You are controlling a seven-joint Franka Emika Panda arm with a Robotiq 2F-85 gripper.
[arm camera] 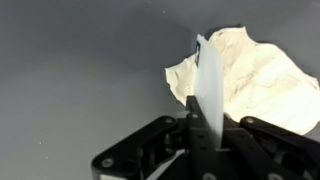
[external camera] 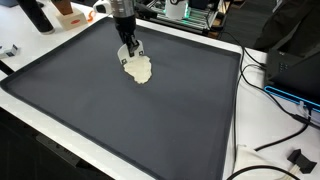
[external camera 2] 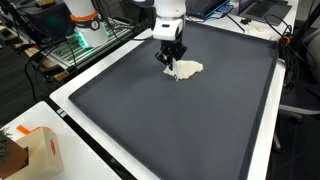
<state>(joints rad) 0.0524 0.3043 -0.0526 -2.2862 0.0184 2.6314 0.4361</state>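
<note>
Nearest to the wrist camera, the black fingers [arm camera: 186,128] stand almost together, clamped, as it seems, on a thin white scraper beside the flattened cream-white dough [arm camera: 250,80]. Most of this dough spreads ahead of the fingers and towards the right of the wrist view, lying on the dark grey mat [external camera: 150,125] that covers the white surface [external camera: 248,115]; it is longer than it is wide. Both exterior views show the fingers pointing straight down at the dough's edge.

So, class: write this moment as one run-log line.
jaws: shut on white scraper | dough: flattened, lying on dark mat | pose: arm overhead
</note>
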